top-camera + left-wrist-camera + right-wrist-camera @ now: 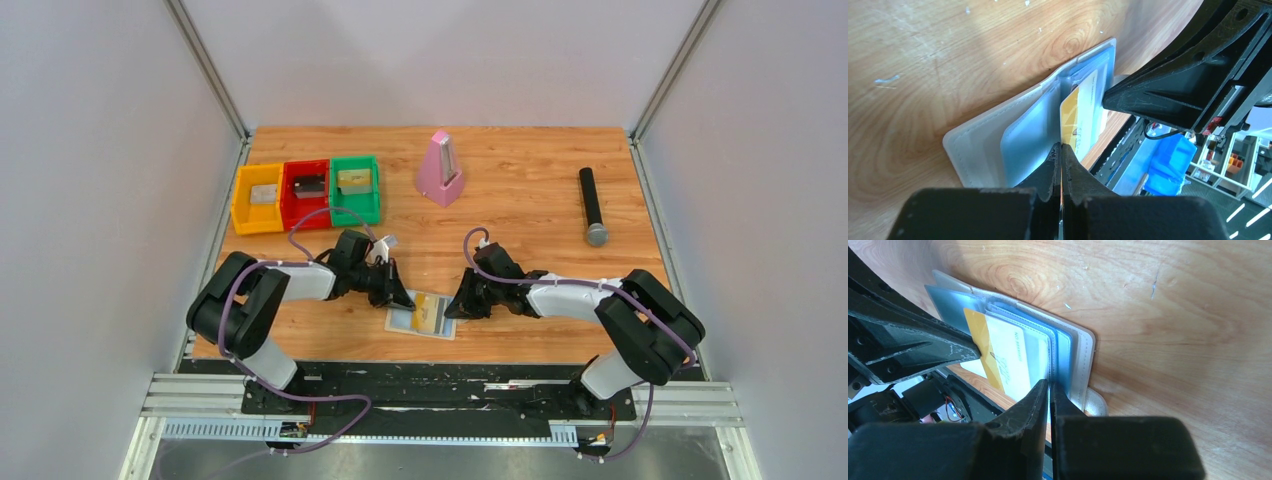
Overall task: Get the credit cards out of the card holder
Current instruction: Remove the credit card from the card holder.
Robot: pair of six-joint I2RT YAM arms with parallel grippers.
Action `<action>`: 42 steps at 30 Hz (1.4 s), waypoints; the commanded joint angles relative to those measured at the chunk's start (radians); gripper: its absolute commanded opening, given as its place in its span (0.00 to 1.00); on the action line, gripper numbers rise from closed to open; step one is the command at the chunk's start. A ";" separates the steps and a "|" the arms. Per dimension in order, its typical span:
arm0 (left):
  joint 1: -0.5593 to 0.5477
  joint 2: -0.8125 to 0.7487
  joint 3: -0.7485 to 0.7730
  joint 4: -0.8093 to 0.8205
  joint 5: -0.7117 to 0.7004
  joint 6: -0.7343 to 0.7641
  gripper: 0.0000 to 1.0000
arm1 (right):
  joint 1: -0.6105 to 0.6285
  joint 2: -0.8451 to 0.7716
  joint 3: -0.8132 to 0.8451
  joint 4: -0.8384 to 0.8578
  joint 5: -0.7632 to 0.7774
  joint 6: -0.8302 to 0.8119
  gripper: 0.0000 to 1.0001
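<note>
The card holder (pixel 408 320) lies spread open near the table's front edge, cream outside (pixel 973 150) with pale blue inner panels (pixel 1028 140). A yellow-gold credit card (pixel 1071 112) sticks partly out of a pocket; it also shows in the right wrist view (pixel 979 332) and from above (pixel 430 313). My left gripper (pixel 1061 146) is shut on this card's edge; it sits at the holder's left side (pixel 402 297). My right gripper (pixel 1050 383) is shut on the edge of a clear blue sleeve of the holder (pixel 1083 355), at its right side (pixel 450 308). The dark card is hidden.
Yellow (pixel 258 198), red (pixel 306 192) and green (pixel 355 188) bins stand at the back left, each with something small inside. A pink metronome (pixel 439 170) stands at the back middle. A black microphone (pixel 592 205) lies at the right. The table's front edge runs just below the holder.
</note>
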 commanded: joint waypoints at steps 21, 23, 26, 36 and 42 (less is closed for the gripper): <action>0.088 -0.268 0.051 -0.288 -0.138 0.052 0.00 | -0.009 -0.137 0.089 -0.134 0.054 -0.106 0.22; 0.088 -0.291 0.051 -0.294 -0.142 0.041 0.00 | -0.007 -0.159 0.092 -0.107 0.028 -0.130 0.27; 0.089 -0.321 0.047 -0.295 -0.147 0.017 0.00 | -0.007 -0.182 0.097 -0.083 0.040 -0.135 0.42; 0.089 -0.293 0.060 -0.356 -0.220 0.060 0.11 | 0.034 -0.124 0.140 -0.042 0.043 -0.087 0.46; 0.089 -0.240 0.062 -0.321 -0.244 0.069 0.23 | 0.090 -0.018 0.221 -0.041 0.087 -0.049 0.46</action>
